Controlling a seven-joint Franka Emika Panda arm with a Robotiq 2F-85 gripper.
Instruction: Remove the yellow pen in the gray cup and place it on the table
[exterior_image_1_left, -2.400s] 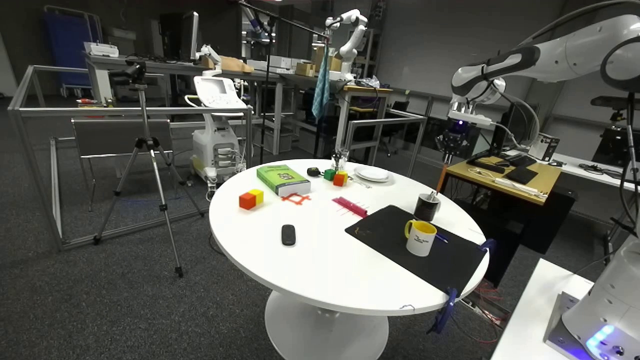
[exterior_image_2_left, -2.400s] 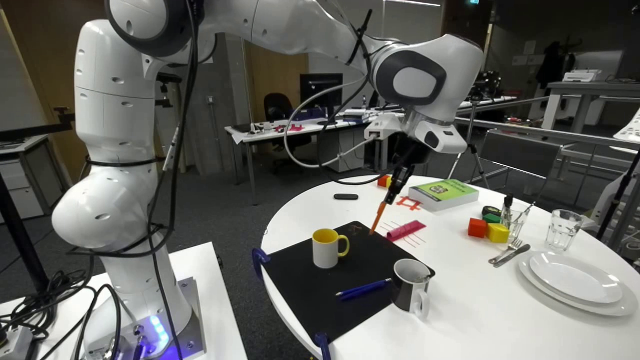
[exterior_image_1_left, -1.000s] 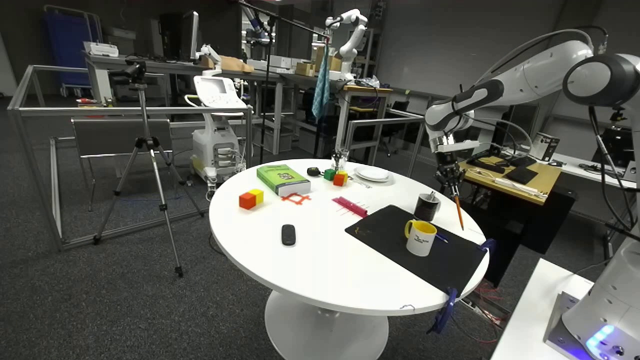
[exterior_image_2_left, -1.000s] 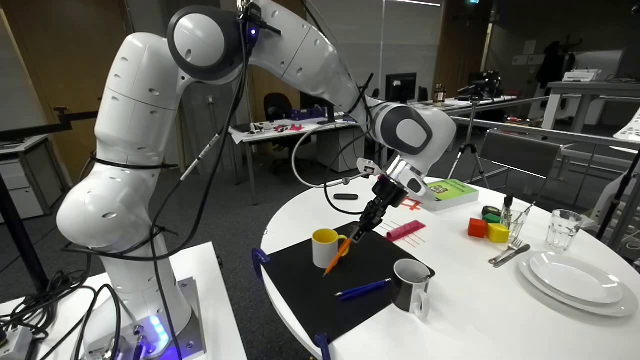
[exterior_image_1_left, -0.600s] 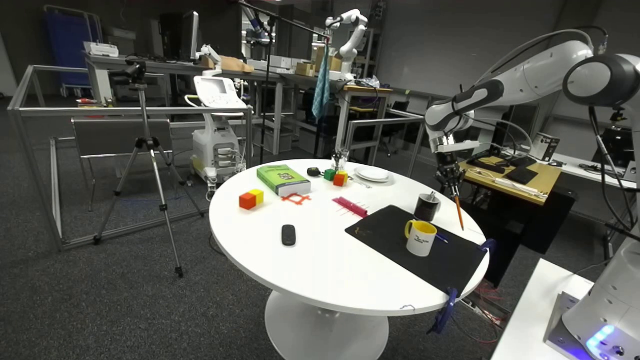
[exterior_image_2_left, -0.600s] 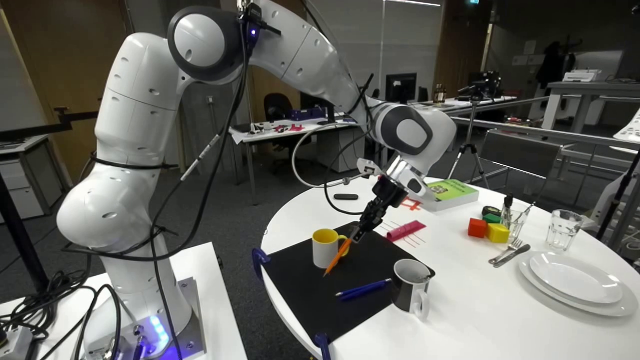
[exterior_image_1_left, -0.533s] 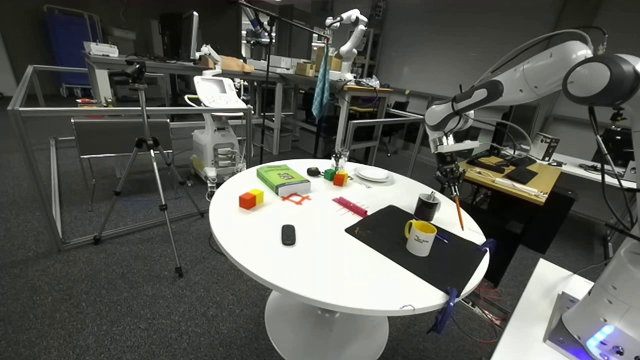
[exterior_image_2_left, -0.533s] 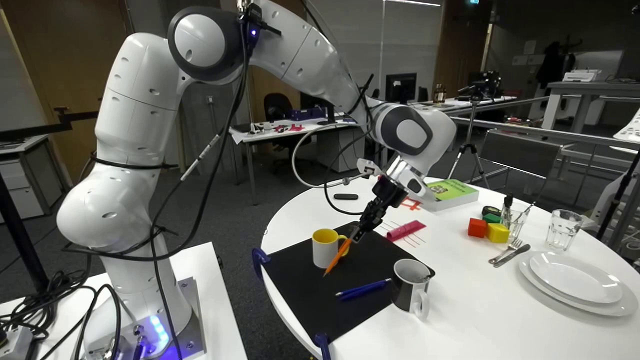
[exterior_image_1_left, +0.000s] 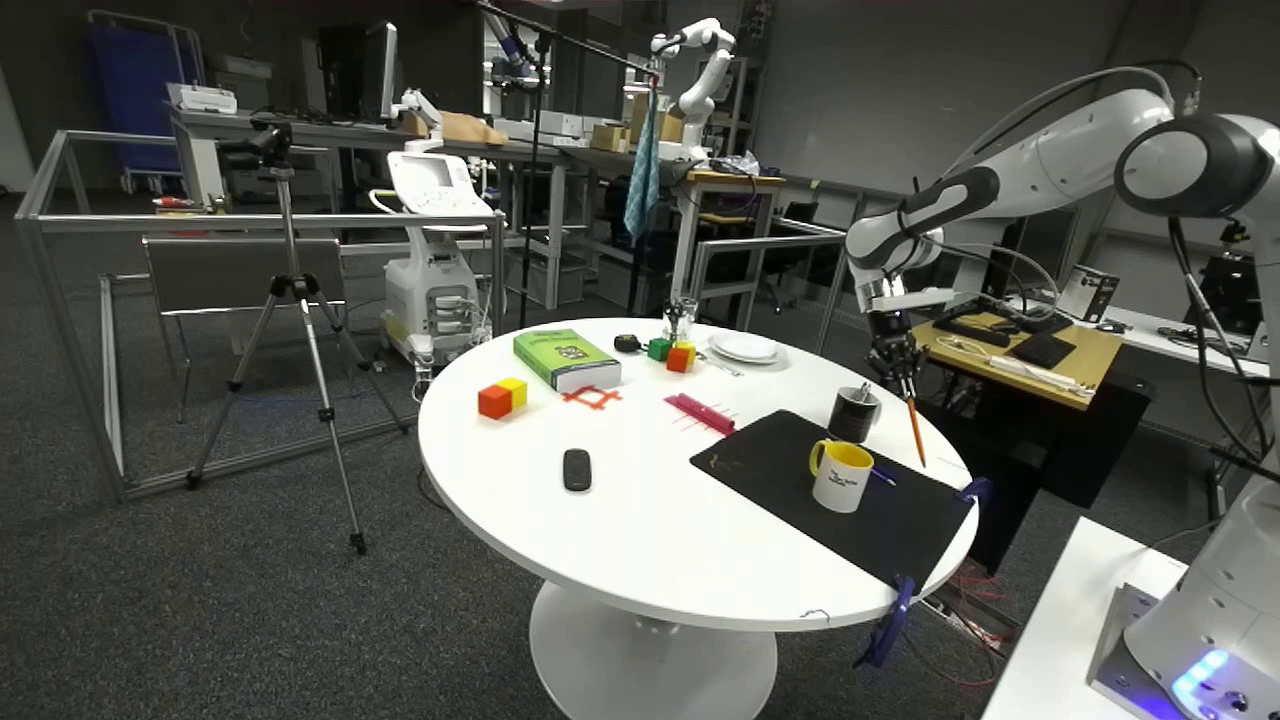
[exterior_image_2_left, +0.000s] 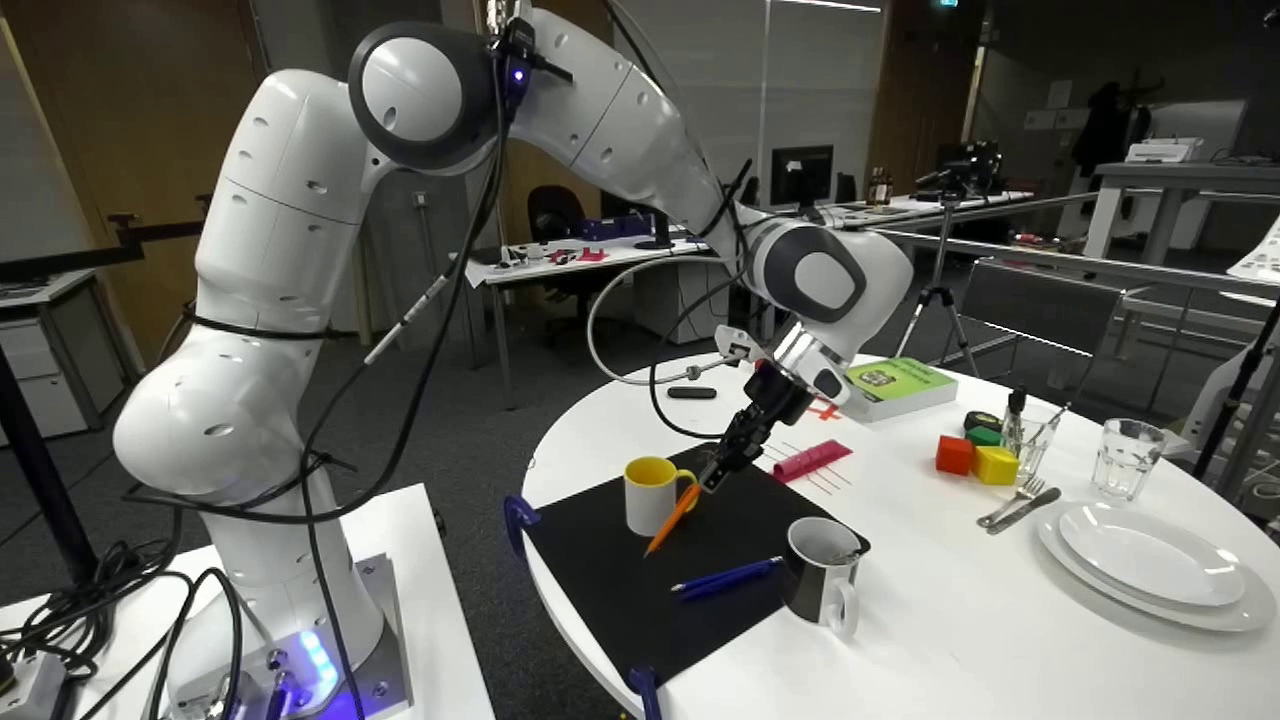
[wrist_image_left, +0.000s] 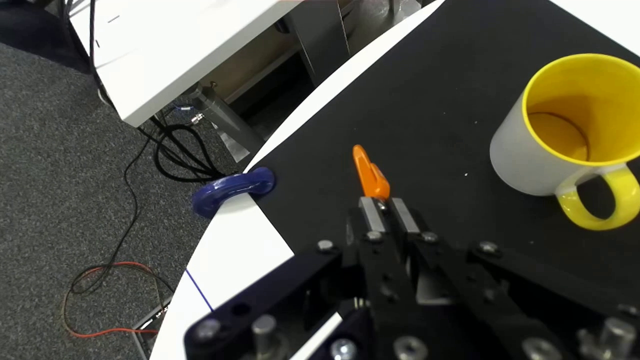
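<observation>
Gripper (wrist_image_left: 387, 212) clasps orange pen (wrist_image_left: 370, 175) near white mug (exterior_image_1_left: 842, 490) with illegible lettering (exterior_image_1_left: 837, 480).

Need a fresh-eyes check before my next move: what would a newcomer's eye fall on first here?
Likely the white robot arm, arching over the round white table in an exterior view. Next, the bright orange pen held in the gripper, slanting down over the black mat. Then the white mug with the yellow inside, standing on that mat.
</observation>
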